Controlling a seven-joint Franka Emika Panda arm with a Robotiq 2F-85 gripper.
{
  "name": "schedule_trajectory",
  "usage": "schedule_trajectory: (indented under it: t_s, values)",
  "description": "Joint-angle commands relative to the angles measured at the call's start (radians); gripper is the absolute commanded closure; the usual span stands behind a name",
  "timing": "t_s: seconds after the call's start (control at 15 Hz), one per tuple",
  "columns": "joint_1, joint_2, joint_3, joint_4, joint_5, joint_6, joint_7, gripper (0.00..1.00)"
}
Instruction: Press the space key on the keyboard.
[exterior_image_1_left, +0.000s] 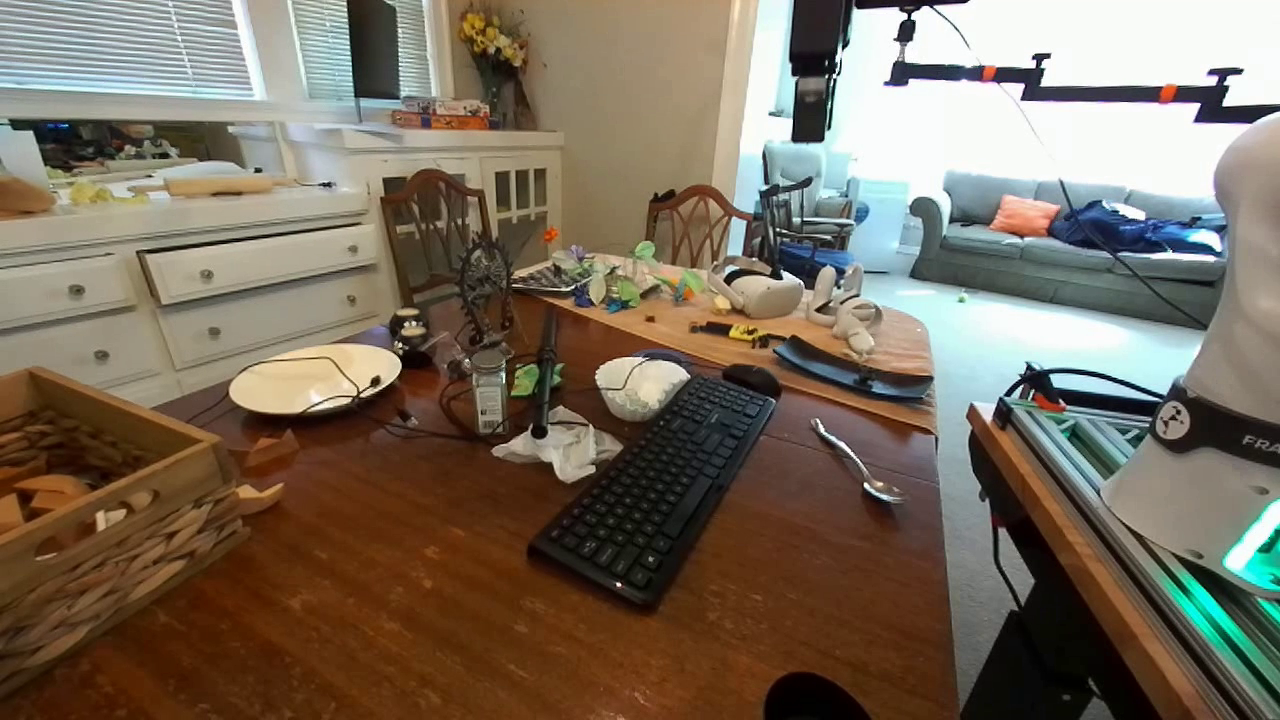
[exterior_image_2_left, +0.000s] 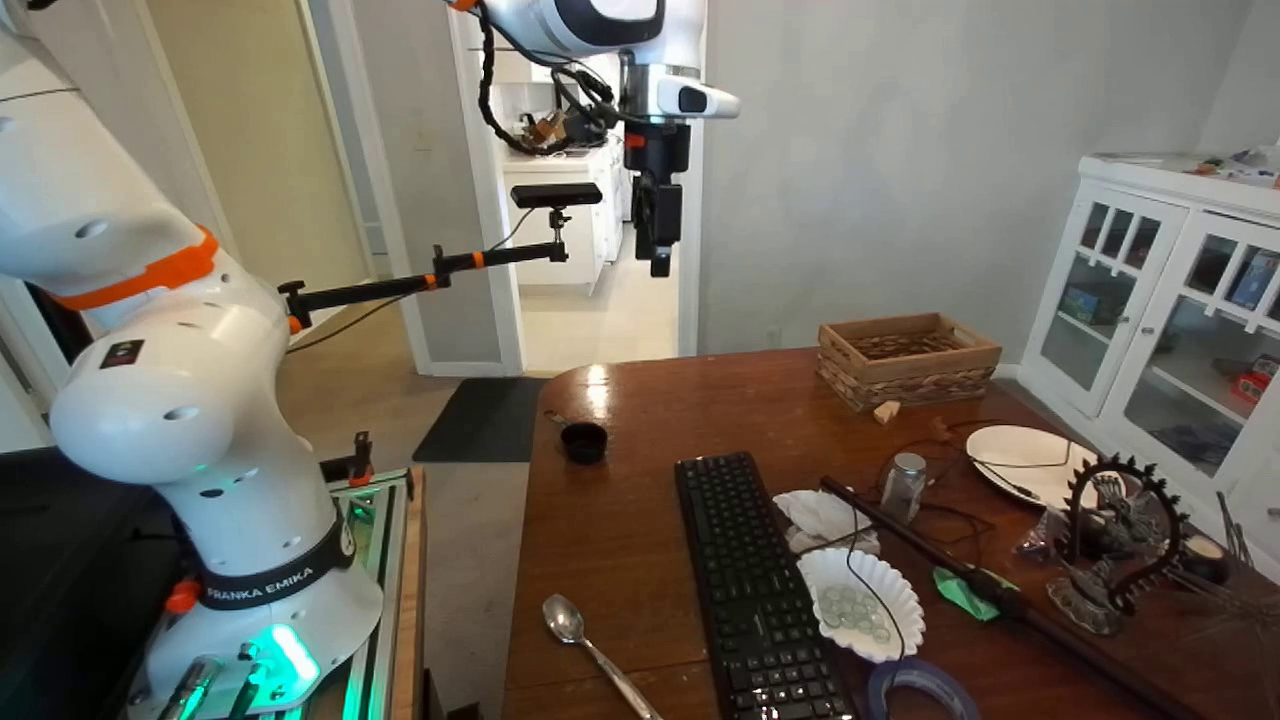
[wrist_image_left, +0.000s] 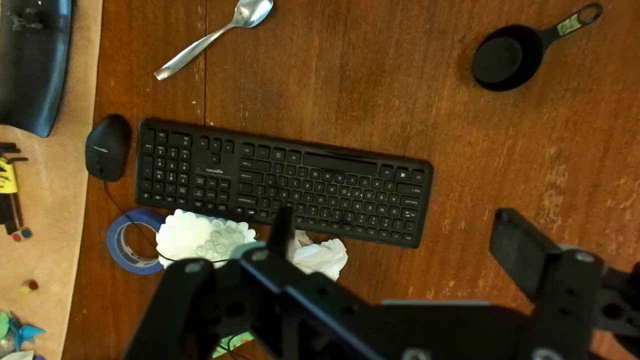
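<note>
The black keyboard (wrist_image_left: 312, 187) lies flat on the brown wooden table; it shows in both exterior views (exterior_image_1_left: 665, 480) (exterior_image_2_left: 755, 580). Its space key (wrist_image_left: 340, 164) is the long bar on the upper edge in the wrist view, uncovered. My gripper (wrist_image_left: 394, 220) is open and empty, its two black fingers wide apart. In the wrist view the left finger overlaps the keyboard's lower edge and the right finger is over bare wood. In both exterior views the gripper (exterior_image_1_left: 812, 125) (exterior_image_2_left: 660, 260) hangs high above the table, well apart from the keyboard.
A black measuring cup (wrist_image_left: 505, 60), a spoon (wrist_image_left: 200, 47) and a mouse (wrist_image_left: 106, 147) lie around the keyboard. A white scalloped bowl (wrist_image_left: 185, 232), crumpled tissue (wrist_image_left: 322, 257) and blue tape roll (wrist_image_left: 117, 245) sit along its far side. A wicker box (exterior_image_2_left: 905, 365) stands at a table end.
</note>
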Motion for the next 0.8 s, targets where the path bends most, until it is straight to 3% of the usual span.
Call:
schedule_trajectory:
  t_s: [0.0, 0.6, 0.73]
  values:
    - [-0.016, -0.048, -0.007, -0.141, -0.018, 0.128, 0.051, 0.27]
    - [-0.076, -0.026, -0.016, -0.366, -0.106, 0.441, 0.119, 0.97]
    - [-0.097, -0.012, -0.016, -0.409, -0.130, 0.500, 0.146, 1.00]
